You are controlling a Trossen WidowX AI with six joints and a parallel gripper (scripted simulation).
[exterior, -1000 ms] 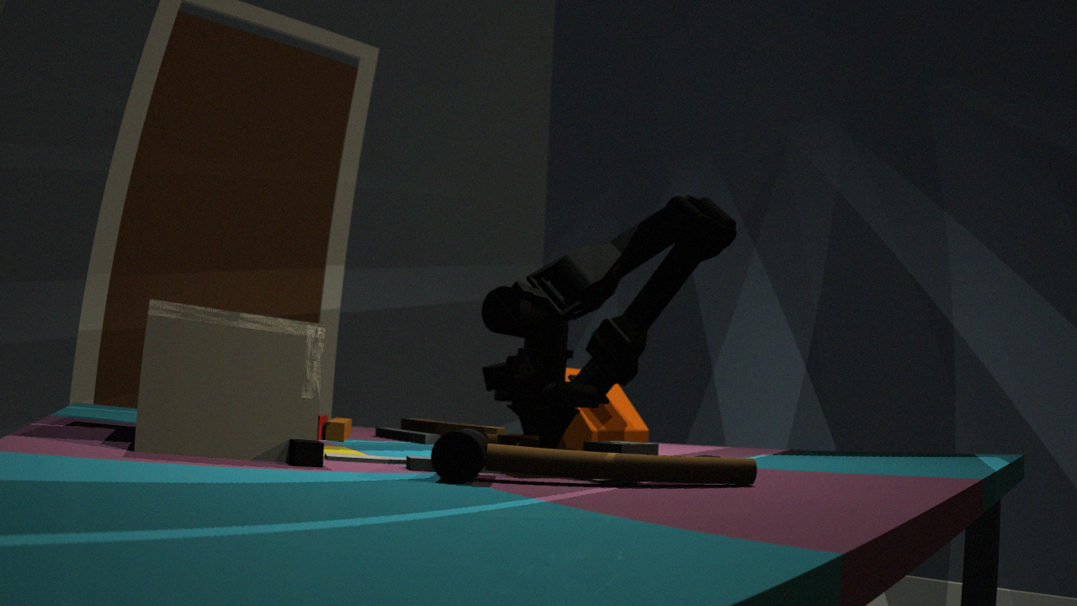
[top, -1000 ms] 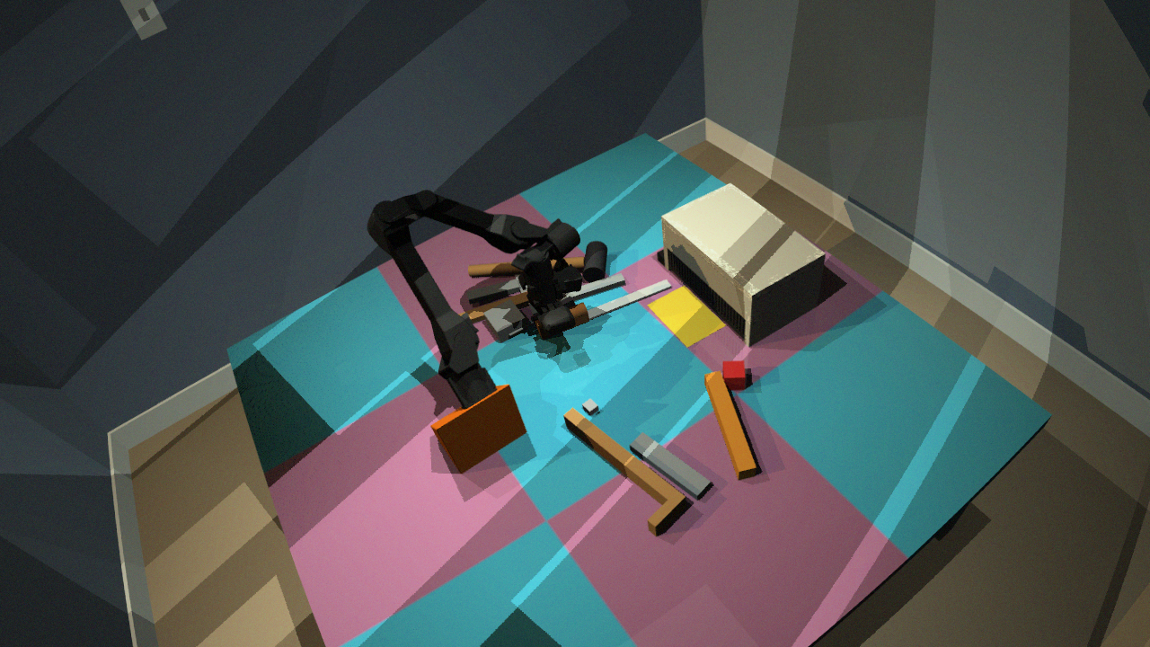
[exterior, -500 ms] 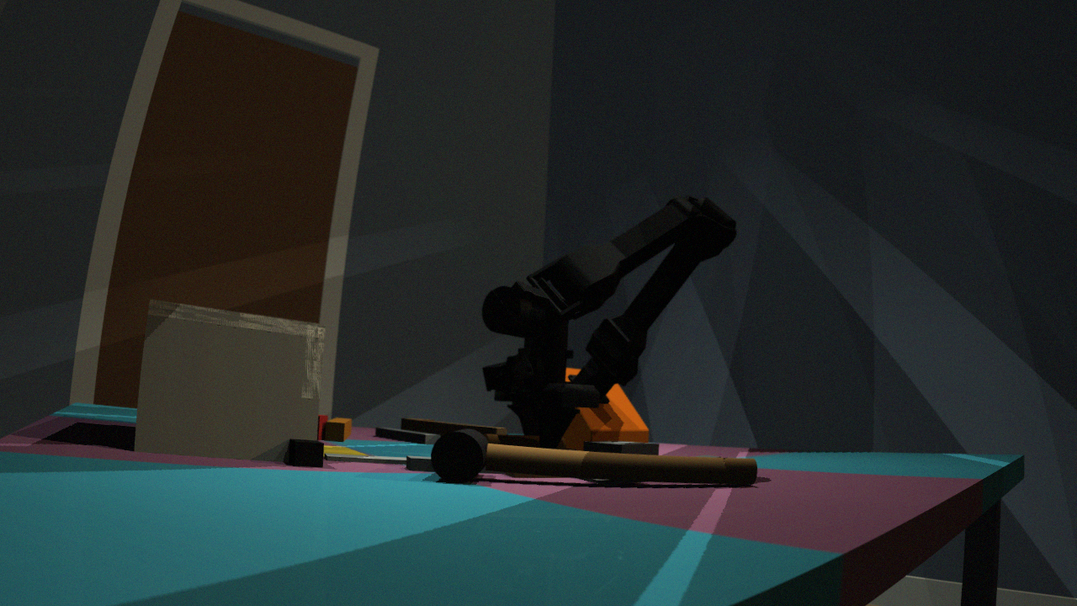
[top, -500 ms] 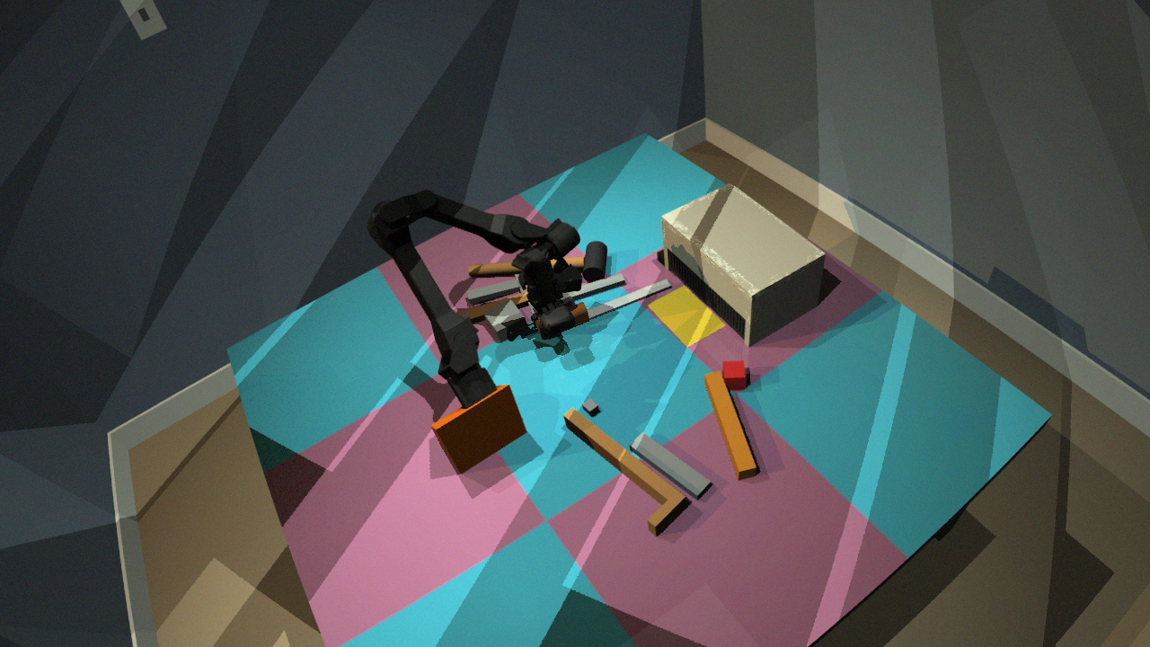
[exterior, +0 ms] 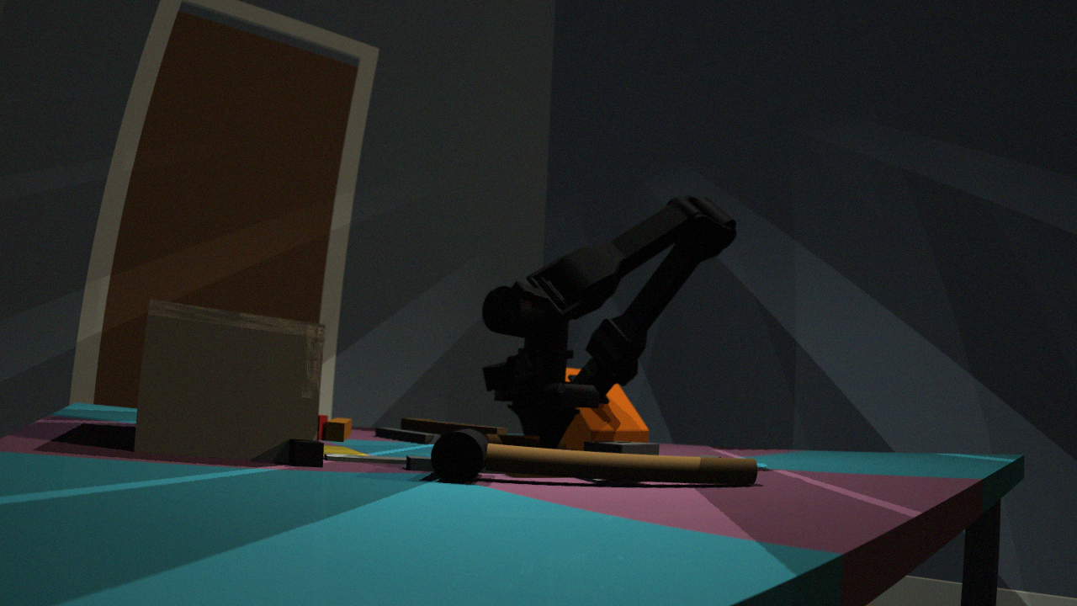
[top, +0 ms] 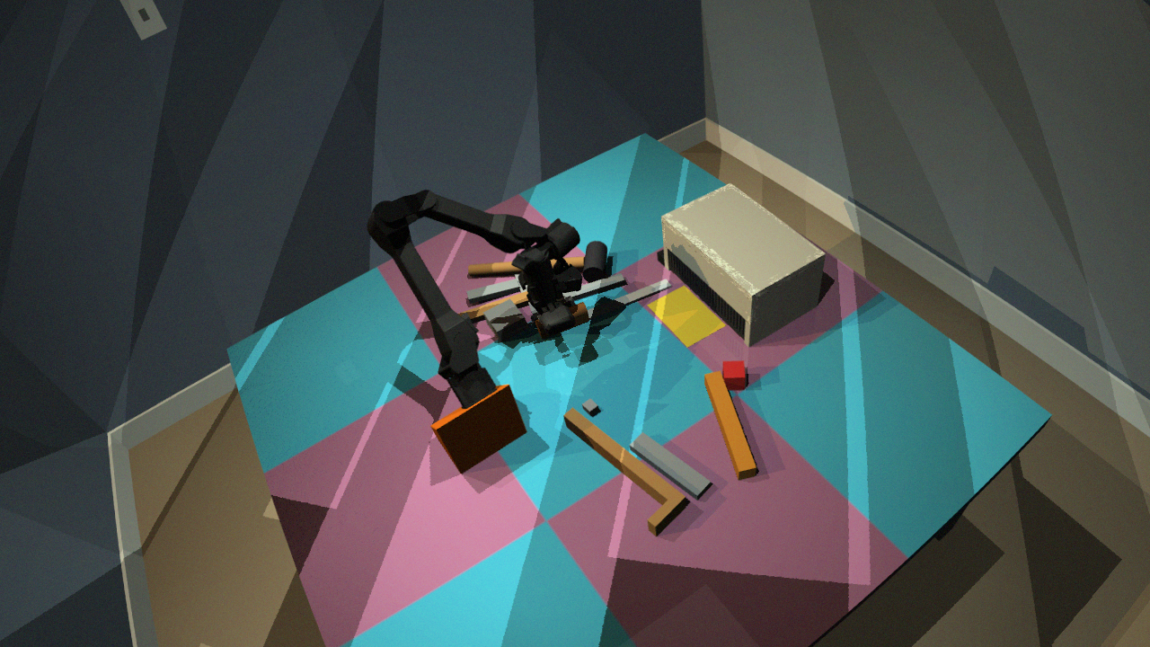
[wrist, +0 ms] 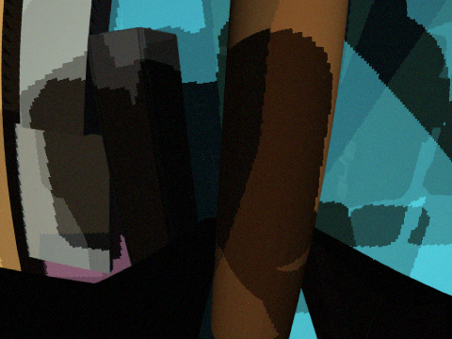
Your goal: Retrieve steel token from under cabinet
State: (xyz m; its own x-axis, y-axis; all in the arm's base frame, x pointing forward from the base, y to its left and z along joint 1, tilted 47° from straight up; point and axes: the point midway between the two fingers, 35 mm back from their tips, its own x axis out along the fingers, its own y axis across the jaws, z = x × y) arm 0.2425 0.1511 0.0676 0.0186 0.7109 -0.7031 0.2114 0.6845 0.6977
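The cabinet [top: 743, 241] [exterior: 225, 384] stands with its dark vent slots facing the yellow marked area [top: 687, 317]. The steel token cannot be made out in any view. My gripper [top: 562, 320] [wrist: 255, 232] is low over the table, shut on the brown round handle [top: 580, 313] [wrist: 294, 122] of a long tool. The tool's thin pale blade [top: 647, 291] [exterior: 365, 458] points toward the cabinet, and its far end lies beside the yellow area's left edge. The fingertips are dark and partly hidden in the top and exterior views.
A black-headed mallet [top: 595, 260] [exterior: 459, 454], grey bars [top: 606, 285] and a grey block [top: 505, 319] [wrist: 77, 188] lie close by the gripper. A red cube [top: 734, 374], an orange bar [top: 729, 426], a wooden L-shaped stick [top: 623, 458] and a grey bar [top: 669, 465] lie farther right.
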